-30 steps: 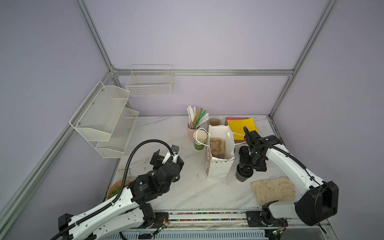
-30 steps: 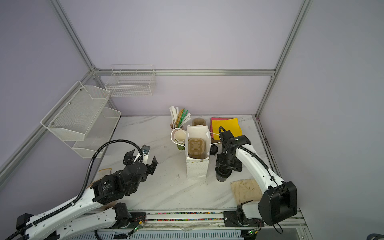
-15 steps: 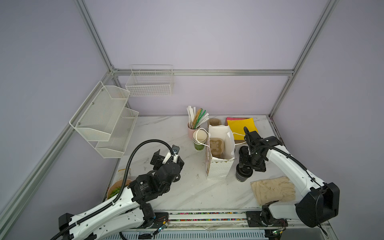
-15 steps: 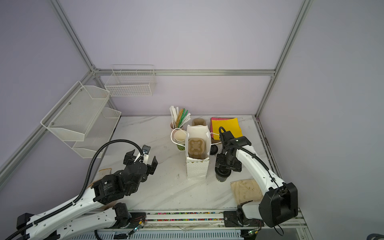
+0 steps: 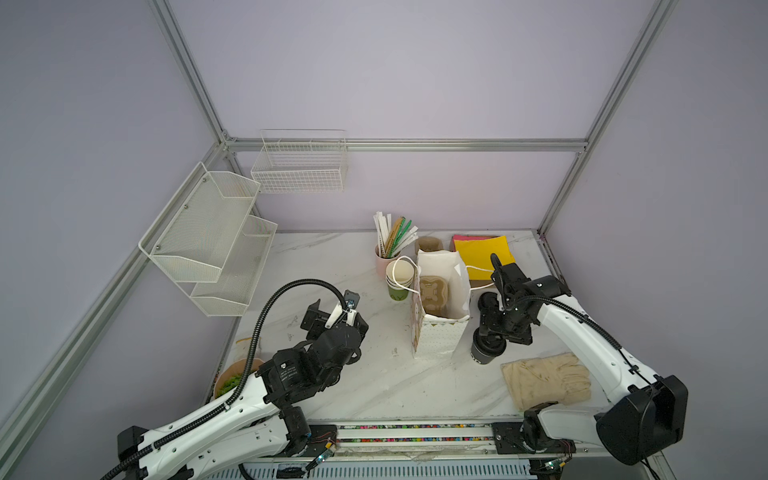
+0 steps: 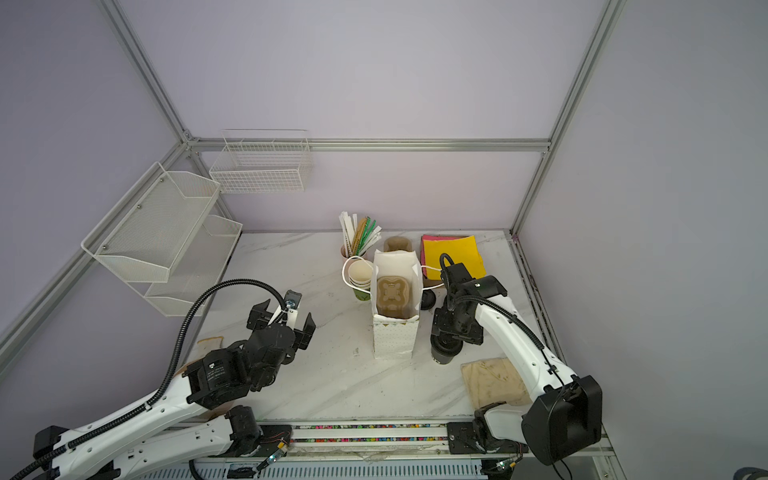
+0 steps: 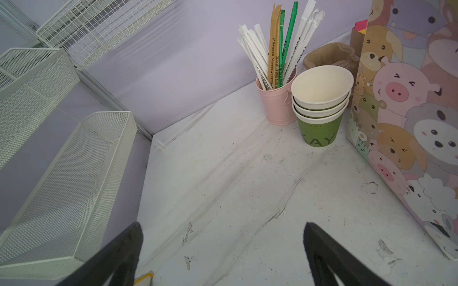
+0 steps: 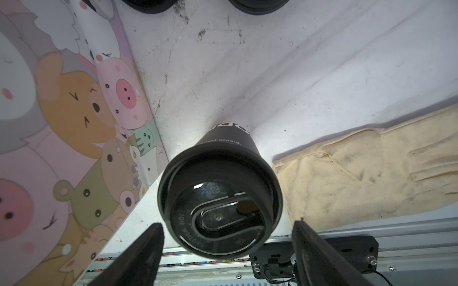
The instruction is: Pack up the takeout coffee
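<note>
Right wrist view: the takeout coffee [image 8: 220, 198] is a black paper cup w/ black round lid and white lettering on its side, standing upright on the bench [image 8: 297, 74]. The right end effector [image 8: 228, 222] hangs over it, jaws wide, one finger on each side of the lid. A clear gap shows at one finger. The other sits v. close to the lid rim; can't tell if it touches. The cup isn't gripped. It stands between the paper bag [image 8: 74, 111] w/ cartoon animals and a cream glove [image 8: 359, 173], just beside the bag and near the glove.

In both top views the coffee [image 5: 486, 353] [image 6: 444, 353] is in the right half of the bench, nearer the front edge than the back edge. The bag is upright mid-bench w/ its top open and a brown cup carrier [image 5: 432, 295] inside. The glove lies flat towards the front-right corner. Yellow paper [image 5: 482, 251] lies at the back-right corner.

Left wrist view: the left end effector [image 7: 221, 226] has its jaws wide, w/ bare bench showing between the fingers, over the left half. Beyond it a stack of green cups [image 7: 319, 111] stands just beside a pink cup of straws [image 7: 277, 104]. Both are close to the bag, on its back-edge side.
</note>
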`<state>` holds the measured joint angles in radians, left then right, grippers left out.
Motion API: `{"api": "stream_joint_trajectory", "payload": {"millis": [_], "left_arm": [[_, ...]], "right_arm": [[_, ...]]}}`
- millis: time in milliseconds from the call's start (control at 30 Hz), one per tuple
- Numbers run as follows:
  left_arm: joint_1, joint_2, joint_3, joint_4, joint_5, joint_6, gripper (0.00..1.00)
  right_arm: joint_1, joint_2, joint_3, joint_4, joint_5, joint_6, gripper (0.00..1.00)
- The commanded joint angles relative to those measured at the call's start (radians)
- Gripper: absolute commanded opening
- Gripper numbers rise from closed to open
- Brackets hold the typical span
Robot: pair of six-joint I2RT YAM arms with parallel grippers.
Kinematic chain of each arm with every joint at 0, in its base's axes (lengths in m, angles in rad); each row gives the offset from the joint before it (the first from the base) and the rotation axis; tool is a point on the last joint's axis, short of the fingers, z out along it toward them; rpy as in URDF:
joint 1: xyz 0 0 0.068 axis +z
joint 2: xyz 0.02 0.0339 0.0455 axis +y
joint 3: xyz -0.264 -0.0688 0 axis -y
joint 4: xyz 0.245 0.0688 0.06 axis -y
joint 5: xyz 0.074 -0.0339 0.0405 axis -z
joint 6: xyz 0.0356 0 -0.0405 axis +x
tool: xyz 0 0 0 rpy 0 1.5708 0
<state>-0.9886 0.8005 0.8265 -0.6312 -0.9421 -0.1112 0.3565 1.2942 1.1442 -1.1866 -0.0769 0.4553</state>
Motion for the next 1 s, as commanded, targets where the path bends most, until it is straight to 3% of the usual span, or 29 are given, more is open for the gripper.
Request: {"api": "stream_joint_trajectory", "payload": {"millis": [0, 200, 533, 967], "left_arm": [[0.005, -0.002, -0.021, 0.01, 0.005, -0.001, 1.0], [0.004, 0.001, -0.02, 0.008, 0.004, -0.001, 1.0], [0.005, -0.001, -0.021, 0.005, 0.005, -0.001, 1.0], [0.006, 0.001, -0.021, 0.005, 0.007, -0.001, 1.0]], "right_arm": [[0.016, -0.017, -0.042, -0.004, -0.011, -0.001, 0.81], [0.048, -0.021, -0.036, 0.015, -0.01, 0.02, 0.8], [0.059, -0.007, 0.065, -0.047, 0.086, 0.04, 0.85], [0.065, -0.012, -0.013, -0.007, 0.06, 0.042, 0.86]]}}
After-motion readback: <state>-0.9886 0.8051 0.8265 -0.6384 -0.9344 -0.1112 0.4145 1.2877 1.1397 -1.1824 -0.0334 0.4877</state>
